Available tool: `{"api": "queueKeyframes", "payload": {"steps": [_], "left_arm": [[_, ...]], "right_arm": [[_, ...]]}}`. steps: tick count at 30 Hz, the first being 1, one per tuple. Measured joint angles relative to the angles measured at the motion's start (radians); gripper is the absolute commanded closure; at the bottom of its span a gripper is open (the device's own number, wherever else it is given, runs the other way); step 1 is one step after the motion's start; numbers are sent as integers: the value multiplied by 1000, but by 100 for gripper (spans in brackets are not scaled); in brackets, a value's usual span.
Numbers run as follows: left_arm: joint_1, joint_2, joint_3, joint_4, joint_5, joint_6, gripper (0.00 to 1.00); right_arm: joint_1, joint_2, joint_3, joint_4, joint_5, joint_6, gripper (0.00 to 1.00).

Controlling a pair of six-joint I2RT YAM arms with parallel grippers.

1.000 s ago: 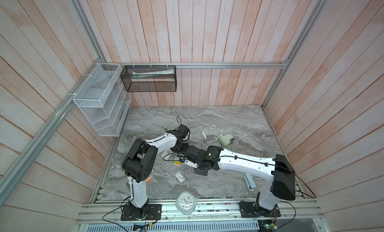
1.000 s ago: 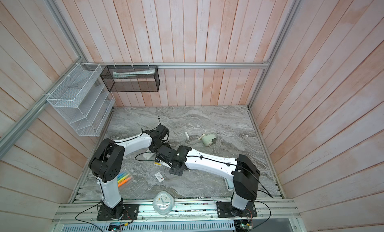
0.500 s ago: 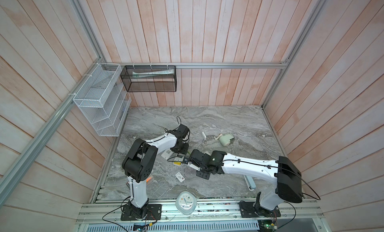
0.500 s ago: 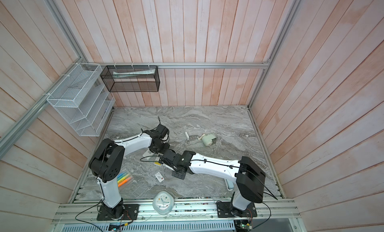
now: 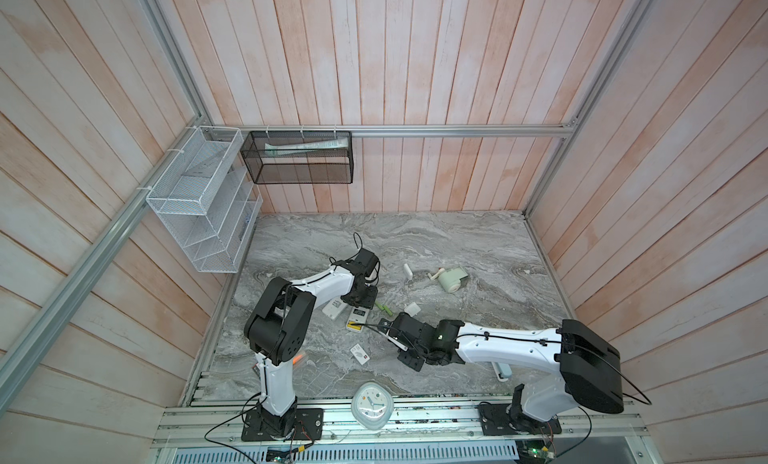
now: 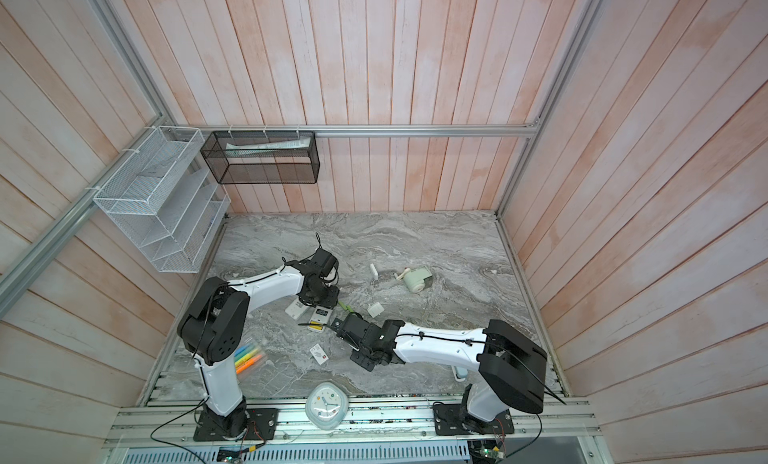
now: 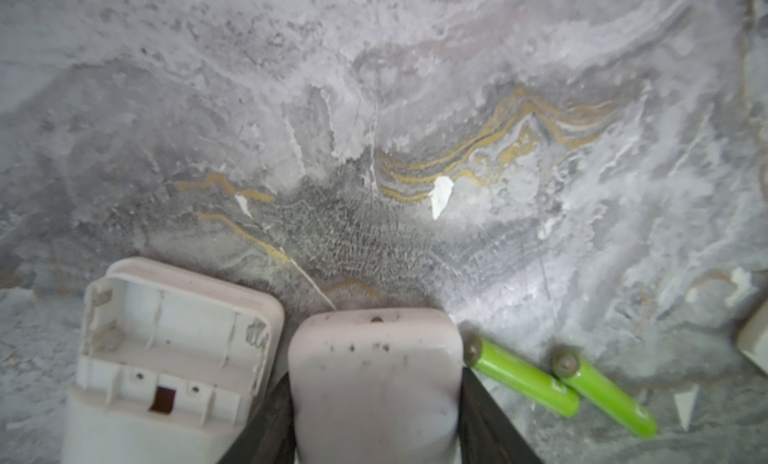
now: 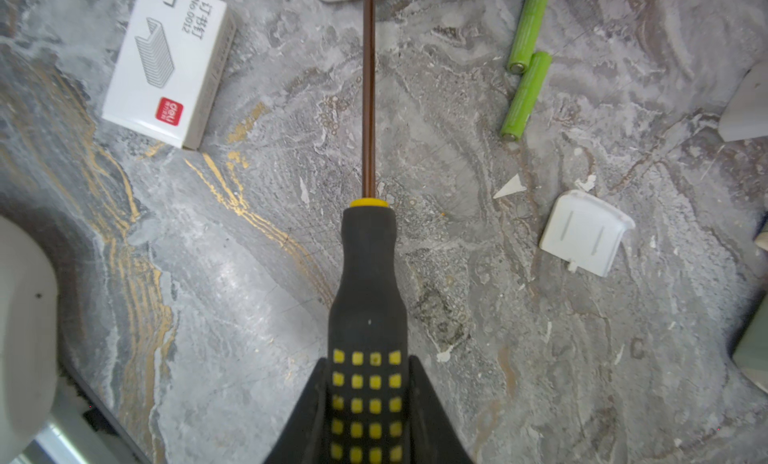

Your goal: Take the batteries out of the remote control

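- my left claw point(image 7: 375, 383) grips the remote point(image 7: 374, 345); my right claw point(image 8: 366, 383) clenches the screwdriver point(image 8: 368, 283).
- its tip could slip, flicking yellow batteries point(image 5: 353, 326) away.

Two white arms, black at every joint!
Left arm point(image 5: 322, 284) and right arm point(image 5: 505, 348) wear white shells, chunky black joints point(image 5: 278, 320), thin black cables point(image 5: 513, 339); left gripper point(image 7: 376, 403) and right gripper point(image 8: 368, 399) show black wedge fingers point(image 8: 432, 424); black base plates point(image 5: 309, 420), silver screws point(image 5: 318, 423).

batteries point(image 5: 380, 306) right of remote control point(image 5: 358, 316), on table point(image 5: 457, 241)
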Motion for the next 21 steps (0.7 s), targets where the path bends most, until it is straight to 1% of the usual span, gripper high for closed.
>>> {"api": "queueKeyframes", "payload": {"steps": [10,21], "left_arm": [[0,6,8,3,-5,0,46],[0,8,11,6,-10,-1,46]], "right_arm": [[1,-27,-66,93,-3,46,100],[1,-48,-80,156,14,79,100]]}}
